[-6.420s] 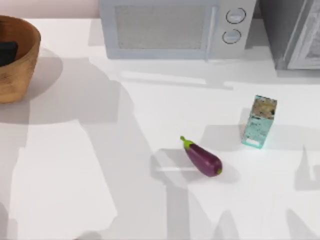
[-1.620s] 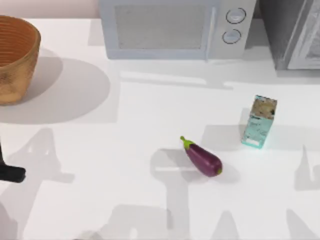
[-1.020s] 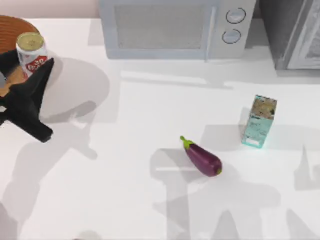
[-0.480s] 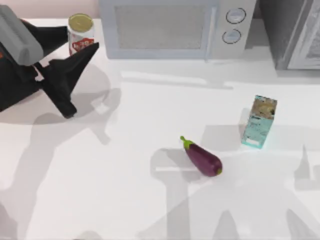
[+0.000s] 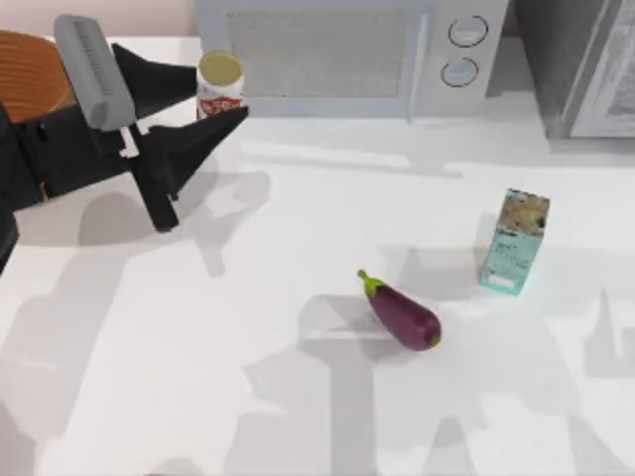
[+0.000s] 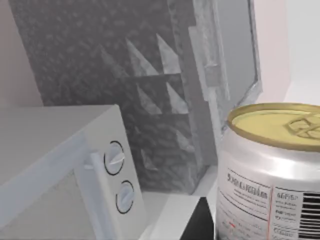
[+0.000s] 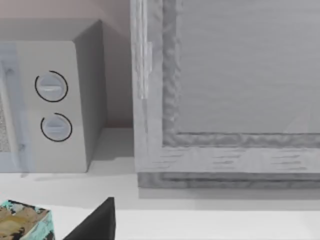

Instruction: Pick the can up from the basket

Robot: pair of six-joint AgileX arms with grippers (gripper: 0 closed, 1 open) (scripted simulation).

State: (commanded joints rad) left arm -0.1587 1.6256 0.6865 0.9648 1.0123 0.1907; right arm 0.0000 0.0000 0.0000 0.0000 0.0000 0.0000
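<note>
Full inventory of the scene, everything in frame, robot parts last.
can: 1, white with red marks, yellowish top, held above the table's far left, in front of the microwave
basket: 1, orange-brown wicker, far left corner
microwave: 1, light grey, two dials, back centre
cabinet: 1, grey, back right
eggplant: 1, purple, green stem, centre
carton: 1, teal, upright, right side
table: 1, white
left gripper: 1, black, jaws shut on the can
</note>
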